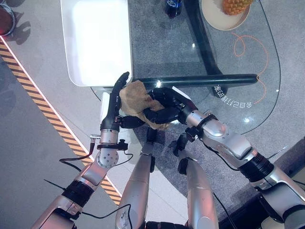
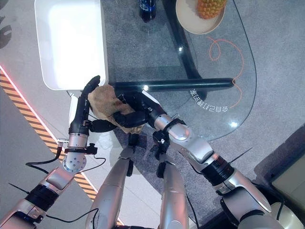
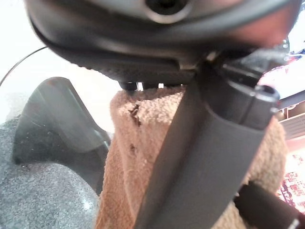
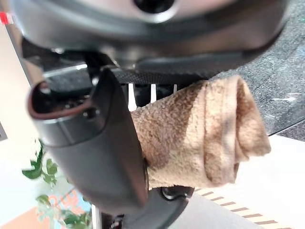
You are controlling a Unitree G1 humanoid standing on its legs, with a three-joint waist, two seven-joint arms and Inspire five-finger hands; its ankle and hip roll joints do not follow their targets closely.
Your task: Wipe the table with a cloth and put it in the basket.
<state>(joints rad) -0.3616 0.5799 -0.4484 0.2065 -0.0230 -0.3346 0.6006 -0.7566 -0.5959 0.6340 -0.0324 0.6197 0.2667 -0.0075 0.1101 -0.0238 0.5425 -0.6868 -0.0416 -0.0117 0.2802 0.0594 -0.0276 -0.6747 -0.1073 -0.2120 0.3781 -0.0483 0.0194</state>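
A crumpled tan cloth (image 1: 136, 98) is held up at the near-left edge of the glass table (image 1: 228, 105), between my two hands. My right hand (image 1: 164, 109) is shut on it, thumb over the cloth (image 4: 200, 133) and fingers curled beneath. My left hand (image 1: 114, 102) stands against the cloth's left side with straight fingers, its thumb (image 3: 200, 162) lying across the cloth (image 3: 138, 157). A white basket (image 1: 128, 47), a shallow rounded tub, sits just beyond the left hand, on the left part of the table.
On the far part of the glass stand a dark bottle (image 1: 172, 7) and a plate (image 1: 214, 20) with a pineapple (image 1: 236, 5). A black bar (image 1: 200, 81) runs under the glass. Yellow-black striped tape (image 1: 47, 114) crosses the floor at the left.
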